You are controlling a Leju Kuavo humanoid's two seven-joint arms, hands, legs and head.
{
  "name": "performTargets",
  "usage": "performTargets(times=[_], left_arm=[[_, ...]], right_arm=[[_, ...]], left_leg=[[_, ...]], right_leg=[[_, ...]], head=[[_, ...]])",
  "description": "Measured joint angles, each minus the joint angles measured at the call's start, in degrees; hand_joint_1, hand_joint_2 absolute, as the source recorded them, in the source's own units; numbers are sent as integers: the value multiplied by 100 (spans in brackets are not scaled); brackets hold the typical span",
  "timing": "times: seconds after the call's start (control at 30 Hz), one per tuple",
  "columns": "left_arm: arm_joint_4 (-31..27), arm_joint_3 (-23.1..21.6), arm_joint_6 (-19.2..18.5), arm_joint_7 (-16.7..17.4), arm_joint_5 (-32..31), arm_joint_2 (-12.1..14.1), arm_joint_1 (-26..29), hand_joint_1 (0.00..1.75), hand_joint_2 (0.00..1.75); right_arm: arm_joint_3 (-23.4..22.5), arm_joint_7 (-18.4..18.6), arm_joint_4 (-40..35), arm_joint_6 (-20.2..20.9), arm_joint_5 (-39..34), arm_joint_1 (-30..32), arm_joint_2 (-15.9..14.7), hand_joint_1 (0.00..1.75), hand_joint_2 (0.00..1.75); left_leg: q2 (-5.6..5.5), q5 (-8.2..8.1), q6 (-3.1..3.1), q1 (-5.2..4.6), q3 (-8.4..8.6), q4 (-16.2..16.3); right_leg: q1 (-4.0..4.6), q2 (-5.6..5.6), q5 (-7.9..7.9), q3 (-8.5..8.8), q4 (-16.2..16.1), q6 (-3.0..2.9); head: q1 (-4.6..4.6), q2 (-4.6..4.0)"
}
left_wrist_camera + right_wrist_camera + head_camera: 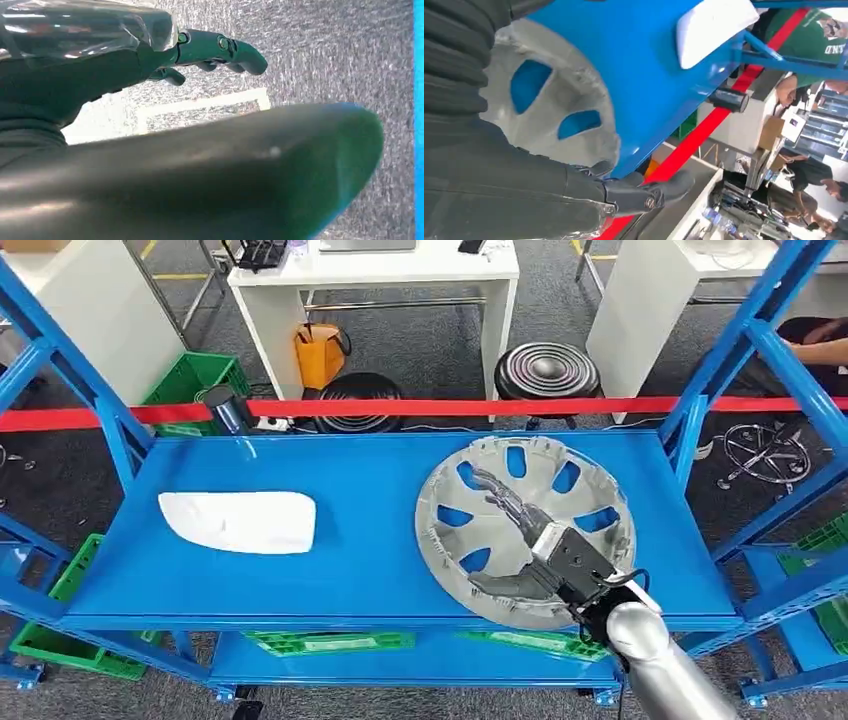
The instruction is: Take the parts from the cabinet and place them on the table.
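A silver hubcap [432,540] lies on the right half of the blue cabinet shelf [360,570]. My right hand [545,545] is spread over it, fingers reaching toward its centre and thumb near the front rim, gripping nothing. The right wrist view shows the hubcap [569,75] beside that hand [499,190], whose dark fingers [659,192] stretch out past its edge. A white curved part [240,520] rests on the shelf's left half, also seen in the right wrist view [714,25]. My left hand [150,150] hangs over grey floor, fingers [225,47] loosely extended and empty.
Blue uprights [730,360] frame the shelf on both sides. Behind it runs a red tape barrier [450,407], with black stools [545,370], a white table [400,280], an orange bag [318,355] and a green crate [195,380]. People [819,40] stand beyond.
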Motion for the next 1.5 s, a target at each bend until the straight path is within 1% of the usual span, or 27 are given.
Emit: performTargets(times=[0.07, 0.13, 0.2, 0.27, 0.3, 0.33, 0.43, 0.47, 0.53, 0.6, 0.67, 0.7, 0.77, 0.8, 0.87, 0.93, 0.97, 1.0, 1.03, 1.1, 1.17, 1.23, 1.3, 1.33, 1.43, 1.47, 1.5], left_arm=[[0, -7, 9, -28, -39, 20, -4, 0, 0], [0, -28, 0, -22, -96, 35, -2, 0, 0], [0, -76, -17, 24, -138, 57, -8, 0, 0], [0, -112, -39, 48, -140, 85, -22, 0, 0], [0, -122, -42, 53, -138, 120, -41, 0, 0], [0, -131, -53, 55, -138, 111, -42, 0, 0], [0, -155, -68, 53, -120, 144, -53, 0, 0], [-7, -157, -83, 53, -122, 142, -54, 0, 0], [-7, -160, -92, 48, -116, 138, -73, 0, 0], [-7, -162, -96, 48, -101, 127, -72, 0, 0], [-4, -162, -96, 46, -50, 127, -69, 0, 0], [-4, -162, -92, 31, -17, 127, -70, 0, 0], [-7, -162, -90, 4, 18, 122, -70, 0, 0], [-4, -162, -85, -2, 44, 127, -70, 0, 0], [-7, -162, -66, -13, 61, 131, -66, 0, 0], [-4, -162, -50, -17, 85, 131, -57, 0, 0], [-7, -162, -39, -17, 116, 149, -61, 0, 0], [-7, -166, -37, -20, 118, 131, -59, 0, 0], [-7, -166, -33, -20, 120, 133, -60, 0, 0], [-4, -164, -31, -20, 153, 146, -50, 0, 0], [-2, -164, -39, -20, 192, 149, -33, 0, 0], [-2, -164, -74, -20, 267, 166, -25, 0, 0], [-2, -162, -109, -48, 370, 227, -20, 0, 0], [2, -162, -116, -61, 400, 265, -19, 0, 0], [17, -160, -120, -94, 463, 306, 17, 0, 0], [20, -160, -120, -96, 481, 324, 37, 0, 0], [24, -157, -122, -98, 483, 319, 45, 0, 0]], right_arm=[[22, -2, 0, -95, -35, 17, -22, 0, 175], [22, 7, -24, -223, -55, 102, -54, 0, 175], [18, 33, -94, -275, -59, 187, -85, 0, 175], [6, 39, -179, -310, -63, 216, -101, 0, 175], [-2, 39, -216, -328, -65, 237, -103, 0, 175], [-4, 43, -234, -334, -66, 236, -116, 0, 175], [-17, 61, -260, -341, -37, 318, -111, 0, 175], [-33, 68, -297, -350, -24, 335, -114, 0, 175], [-50, 81, -308, -374, 6, 322, -125, 0, 175], [-57, 116, -306, -393, 22, 371, -142, 0, 175], [-57, 151, -291, -393, 53, 398, -142, 0, 175], [-57, 171, -280, -393, 99, 396, -144, 0, 175], [-61, 195, -273, -396, 199, 387, -149, 0, 175], [-63, 201, -267, -404, 258, 383, -149, 0, 175], [-59, 219, -247, -413, 332, 385, -153, 0, 175], [-61, 223, -223, -428, 417, 396, -155, 0, 175], [-55, 225, -214, -431, 450, 386, -151, 0, 175], [-55, 225, -204, -431, 474, 372, -153, 0, 175], [-55, 225, -186, -431, 487, 354, -153, 0, 175], [-46, 229, -140, -431, 542, 315, -153, 0, 175], [-24, 249, -83, -428, 593, 284, -151, 0, 175], [18, 297, -13, -433, 676, 216, -118, 0, 175], [70, 354, 50, -485, 809, 79, -50, 0, 175], [101, 367, 85, -529, 864, 19, -4, 0, 175], [170, 407, 184, -577, 938, -49, 70, 0, 175], [188, 409, 206, -590, 946, -73, 101, 0, 175], [210, 411, 227, -621, 957, -94, 109, 0, 175]], left_leg=[[21, -442, -74, 26, -415, 897], [35, -636, -90, 45, -760, 1571], [36, -306, -46, 44, -590, 1165], [26, 228, 81, 20, -38, 57], [34, 160, 160, -8, 126, -237], [41, 185, 189, -38, 113, -277], [38, 194, 248, -90, 130, -324], [48, 302, 269, -13, 280, -543], [60, 360, 311, -26, 354, -630], [52, 350, 309, -41, 344, -624], [41, 344, 301, -50, 326, -606], [35, 330, 282, -48, 326, -585], [21, 271, 226, -38, 328, -505], [21, 232, 185, -45, 304, -441], [7, 194, 132, -84, 245, -375], [14, 196, 111, -65, 244, -360], [10, 148, 88, -50, 231, -319], [13, 59, 43, -48, 167, -206], [24, -121, -1, -31, 42, 88], [30, -575, -70, 11, -450, 1104], [33, -653, -80, 26, -717, 1593], [33, -244, -38, 26, -482, 1017], [28, 283, 93, -2, 70, -117], [38, 179, 139, -20, 167, -284], [41, 190, 164, -72, 147, -322], [38, 224, 203, -71, 169, -387], [58, 304, 218, 1, 278, -515]], right_leg=[[10, -1, -8, 2, 1, -11], [28, -4, -15, 2, 3, -19], [47, 3, -21, 19, 3, -24], [68, 34, -24, 50, -2, -25], [39, 38, -21, 49, -27, -21], [94, 41, -14, 32, -30, -6], [54, 36, 6, 56, -92, 100], [96, 28, -17, 42, -81, 108], [96, 12, -275, -172, 418, 50], [78, 12, -609, -612, 1298, 32], [68, 11, -645, -810, 1617, 98], [57, 8, -489, -667, 1322, 172], [26, -13, -52, -91, 201, 298], [25, -44, -25, 27, -84, 248], [63, -20, -2, 39, -31, 138], [80, -11, -1, 18, -31, 99], [-10, -9, 11, 37, -48, 57], [-5, -9, 2, 54, -51, 37], [-3, -11, 0, 59, -51, 1], [12, -11, -3, 48, -49, -4], [21, -11, -3, 46, -48, -4], [40, 0, -4, 59, -48, -3], [50, 25, -5, 78, -57, -2], [78, 29, -4, 72, -60, 3], [67, 18, 9, 55, -86, 48], [89, 17, 29, 73, -121, 99], [86, -3, -22, 23, -42, 91]], head=[[-2, 0], [0, 0], [0, 0], [-2, 0], [18, 0], [13, 0], [0, 0], [5, 0], [24, 0], [31, 0], [31, 0], [33, 0], [33, 0], [31, 0], [24, 0], [24, 0], [26, 0], [18, 0], [-4, 0], [-4, 0], [-2, 0], [-4, 0], [-2, 0], [11, 0], [5, 0], [2, 0], [9, 0]])
